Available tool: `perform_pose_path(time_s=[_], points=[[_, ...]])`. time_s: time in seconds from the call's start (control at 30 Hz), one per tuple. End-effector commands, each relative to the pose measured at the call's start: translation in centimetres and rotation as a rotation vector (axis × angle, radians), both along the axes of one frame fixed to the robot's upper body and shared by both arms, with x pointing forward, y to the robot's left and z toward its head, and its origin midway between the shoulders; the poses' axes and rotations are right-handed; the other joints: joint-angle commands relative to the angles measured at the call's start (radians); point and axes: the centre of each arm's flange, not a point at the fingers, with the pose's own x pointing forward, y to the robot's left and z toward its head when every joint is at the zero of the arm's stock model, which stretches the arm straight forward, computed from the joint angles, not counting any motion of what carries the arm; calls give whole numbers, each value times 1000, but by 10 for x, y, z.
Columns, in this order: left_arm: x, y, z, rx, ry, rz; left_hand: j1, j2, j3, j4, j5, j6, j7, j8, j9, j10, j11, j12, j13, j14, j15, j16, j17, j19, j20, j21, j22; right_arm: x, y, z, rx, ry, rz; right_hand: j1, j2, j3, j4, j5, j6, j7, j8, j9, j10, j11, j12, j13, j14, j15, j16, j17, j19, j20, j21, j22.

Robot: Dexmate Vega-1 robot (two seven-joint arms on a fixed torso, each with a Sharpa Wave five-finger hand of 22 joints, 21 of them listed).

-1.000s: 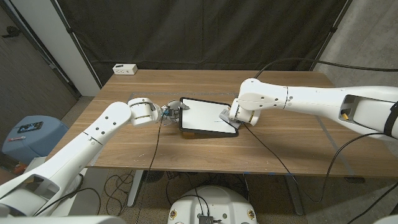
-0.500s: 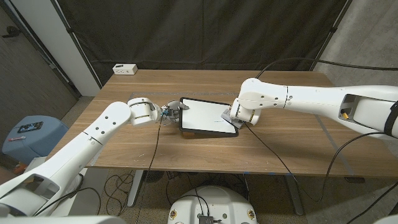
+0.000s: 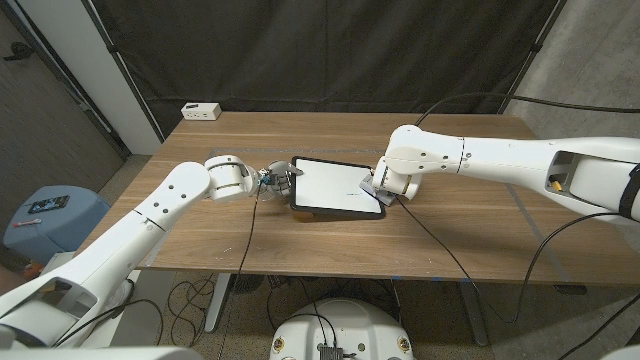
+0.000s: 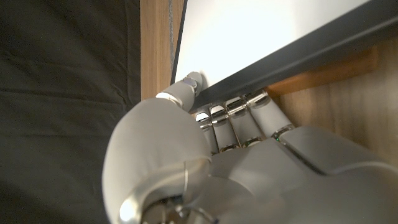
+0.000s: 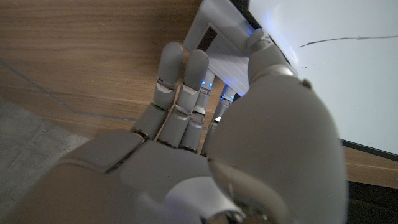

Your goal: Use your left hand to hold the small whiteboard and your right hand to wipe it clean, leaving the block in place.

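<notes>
Fingers [image 4: 239, 118] of the left hand [image 3: 272, 180] are pinching the whiteboard [image 3: 335, 186] edge mid-desk while right hand [image 3: 376, 186] fingers [image 5: 186, 87] are clasping the eraser block [image 5: 219, 43], wiping underway; next, sweeping toward the remaining line.

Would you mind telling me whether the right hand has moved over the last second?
Yes, slightly: the right hand with its block has shifted toward the whiteboard's right edge.
</notes>
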Motion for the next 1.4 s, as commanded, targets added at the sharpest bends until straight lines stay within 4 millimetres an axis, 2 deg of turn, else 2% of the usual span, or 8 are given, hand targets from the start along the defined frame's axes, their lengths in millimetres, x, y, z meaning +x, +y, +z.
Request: perform_pose_path(time_s=[0.03, 0.3, 0.73, 1.4], points=[[5, -1, 2, -6, 9, 3, -6, -3, 7, 5, 4, 8, -4, -1, 1, 4, -8, -1, 0, 2, -16, -1, 2, -4, 5, 4, 2, 0, 3, 2, 3, 2, 2, 45, 57, 26, 25, 6, 167, 32, 1, 14, 144, -48, 6, 30, 9, -68, -1, 4, 9, -102, -2, 3], [10, -1, 4, -11, 10, 1, -4, -2, 8, 3, 5, 11, -5, 0, 1, 8, -5, 1, 0, 4, -21, 0, 1, -4, 5, 5, 2, 0, 9, 7, 12, -1, 35, 45, 58, 25, 25, 6, 167, 33, -1, 15, 145, -48, 4, 33, 9, -68, -5, 4, 8, -102, -2, 3], [11, -4, 5, -15, 7, 2, -2, -1, 11, 2, 5, 13, -5, 0, 1, 10, -9, 1, 0, 9, -21, 1, 1, -2, 2, 6, 2, -12, 11, 27, 17, -47, 75, 44, 60, 25, 26, 6, 169, 33, -4, 19, 146, -49, 0, 35, 10, -68, -10, 6, 6, -102, -2, 4], [5, -5, 4, -13, 4, 12, -2, 1, 13, 3, 5, 15, -5, 0, 1, 13, -5, 1, 0, 12, -24, 0, 1, -2, 2, 7, 3, -22, -8, 41, -19, -89, 64, 45, 62, 25, 24, 7, 173, 33, -9, 22, 147, -50, -6, 40, 15, -68, -12, 14, 6, -104, -2, 4]])
